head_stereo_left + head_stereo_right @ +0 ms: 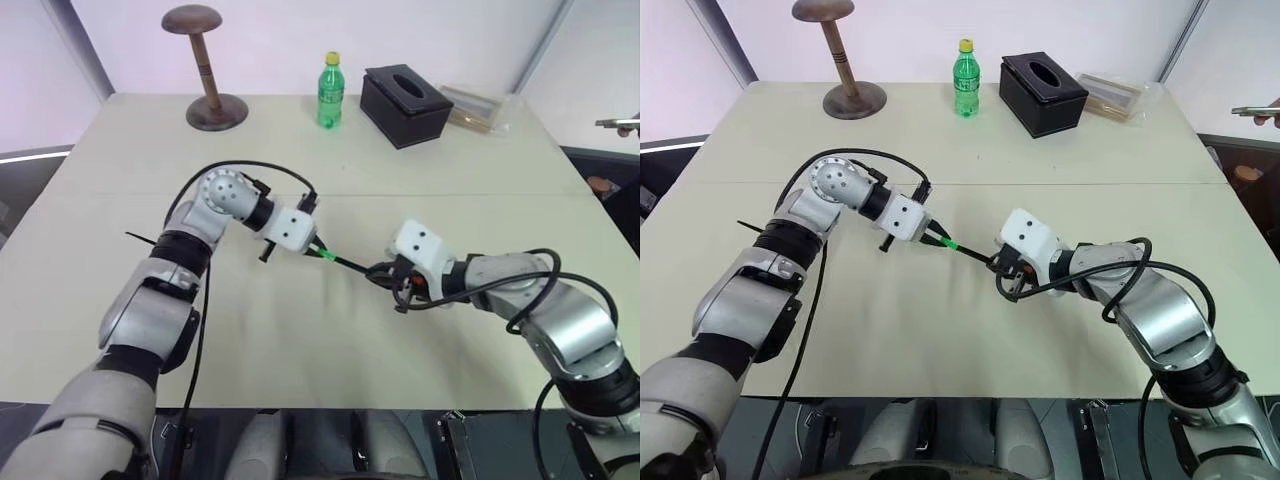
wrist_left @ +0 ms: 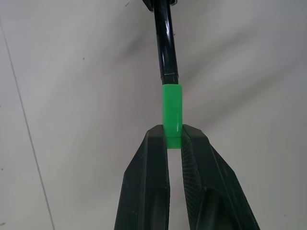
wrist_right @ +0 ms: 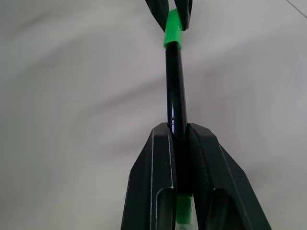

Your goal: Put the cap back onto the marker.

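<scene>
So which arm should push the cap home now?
Probably left: the left gripper pinches the green cap, already meeting the marker at its end; the right gripper just clamps the barrel.

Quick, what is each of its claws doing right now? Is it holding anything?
Left gripper: shut on the green cap.
Right gripper: shut on the black marker.

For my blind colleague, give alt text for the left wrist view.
The left gripper, jaws shut, pinches a green cap that meets the end of a black marker, above a pale table.
</scene>
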You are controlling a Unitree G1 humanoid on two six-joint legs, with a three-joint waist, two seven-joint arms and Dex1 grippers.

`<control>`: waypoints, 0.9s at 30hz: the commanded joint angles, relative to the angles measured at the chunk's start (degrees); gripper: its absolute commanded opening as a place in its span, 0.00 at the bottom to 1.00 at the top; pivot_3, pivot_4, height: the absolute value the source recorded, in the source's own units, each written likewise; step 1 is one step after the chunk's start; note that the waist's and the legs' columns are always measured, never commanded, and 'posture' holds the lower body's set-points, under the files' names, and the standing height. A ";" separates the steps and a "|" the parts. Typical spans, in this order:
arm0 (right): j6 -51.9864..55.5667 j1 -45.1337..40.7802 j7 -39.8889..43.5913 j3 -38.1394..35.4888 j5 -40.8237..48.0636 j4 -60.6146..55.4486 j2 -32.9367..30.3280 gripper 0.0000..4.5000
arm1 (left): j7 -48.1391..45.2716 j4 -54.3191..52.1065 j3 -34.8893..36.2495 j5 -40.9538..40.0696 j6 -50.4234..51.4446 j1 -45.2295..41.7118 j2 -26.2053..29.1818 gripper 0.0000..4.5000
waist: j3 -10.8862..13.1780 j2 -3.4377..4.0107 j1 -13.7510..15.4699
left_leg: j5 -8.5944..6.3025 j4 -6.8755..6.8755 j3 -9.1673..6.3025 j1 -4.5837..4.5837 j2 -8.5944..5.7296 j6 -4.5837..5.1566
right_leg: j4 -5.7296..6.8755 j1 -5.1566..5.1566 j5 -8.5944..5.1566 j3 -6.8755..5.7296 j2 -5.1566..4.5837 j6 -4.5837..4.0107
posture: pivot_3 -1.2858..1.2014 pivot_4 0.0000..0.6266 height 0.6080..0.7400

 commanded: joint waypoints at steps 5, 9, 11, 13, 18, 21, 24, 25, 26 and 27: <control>-2.65 -2.66 -0.75 2.17 -0.29 -0.43 1.81 0.01 | 4.34 -4.71 -0.23 -0.41 0.87 -1.52 -2.90 0.03 | 0.00 0.00 -0.04 | 0.00 0.00 0.00 0.00 0.00 0.00 | 0.00 -0.01 0.00 0.00 0.00 0.00 | 0.52 0.24 1.00; -2.99 -2.78 -1.17 2.87 -1.09 0.19 1.75 0.01 | 4.66 -6.79 -0.14 -0.64 3.16 -0.82 -2.80 0.03 | 0.00 0.00 -0.02 | 0.00 0.00 0.00 -0.01 0.00 0.00 | 0.00 -0.01 0.00 0.00 0.00 0.00 | 0.52 0.24 1.00; -3.22 -2.85 -1.35 3.27 -1.66 0.60 1.80 0.01 | 4.71 -7.66 -0.23 -0.67 3.93 -0.57 -2.64 0.03 | 0.00 0.00 -0.03 | 0.00 0.00 0.00 -0.01 0.00 0.00 | 0.00 -0.01 0.00 0.00 0.00 0.00 | 0.52 0.24 1.00; -3.42 -2.93 -1.37 3.42 -1.97 0.84 1.95 0.01 | 4.70 -8.48 -0.29 -0.71 4.51 -0.27 -2.50 0.03 | 0.00 0.00 -0.05 | 0.00 0.00 0.00 -0.01 0.00 0.00 | 0.00 -0.02 0.00 0.00 0.00 0.00 | 0.52 0.24 1.00; -3.93 -3.48 -1.55 3.89 -2.64 1.45 2.27 0.01 | 4.20 -10.38 -0.52 -1.14 5.80 0.61 -2.43 0.03 | 0.00 0.00 -0.03 | 0.00 0.00 0.00 -0.01 0.00 0.00 | 0.00 -0.02 0.00 0.00 0.00 0.00 | 0.52 0.24 1.00; -3.96 -3.47 -1.44 3.98 -2.86 1.32 2.27 0.01 | 3.98 -10.76 -0.54 -1.25 6.16 0.84 -2.23 0.03 | 0.00 0.00 -0.03 | 0.00 0.00 0.00 -0.01 0.00 0.00 | 0.00 -0.02 0.00 0.00 0.00 0.00 | 0.52 0.24 1.00; -4.06 -3.34 -1.31 4.06 -3.00 1.09 2.07 0.01 | 3.66 -11.03 -0.56 -1.34 6.60 1.04 -2.03 0.03 | 0.00 0.00 -0.02 | 0.00 0.00 0.00 -0.01 0.00 0.00 | 0.00 -0.02 0.00 0.00 0.00 0.00 | 0.52 0.24 1.00; -4.09 -3.29 -1.29 4.07 -3.05 1.01 1.95 0.01 | 3.56 -11.14 -0.56 -1.37 6.69 1.11 -1.96 0.03 | 0.00 0.00 -0.02 | 0.00 0.00 0.00 -0.01 0.00 0.00 | 0.00 -0.02 0.00 0.00 0.00 0.00 | 0.52 0.24 1.00; -4.13 -3.21 -1.22 3.97 -3.04 0.95 1.81 0.01 | 3.45 -11.18 -0.57 -1.38 6.78 1.17 -1.88 0.03 | 0.00 0.00 -0.03 | 0.00 0.00 0.00 -0.01 0.00 0.00 | 0.00 -0.02 0.00 0.00 0.00 0.00 | 0.52 0.24 1.00; -4.18 -3.14 -1.15 3.86 -3.02 0.91 1.68 0.01 | 3.35 -11.18 -0.58 -1.37 6.86 1.21 -1.80 0.03 | 0.00 0.00 -0.02 | 0.00 0.00 0.00 -0.01 0.00 0.00 | 0.00 -0.02 0.00 0.00 0.00 0.00 | 0.52 0.24 1.00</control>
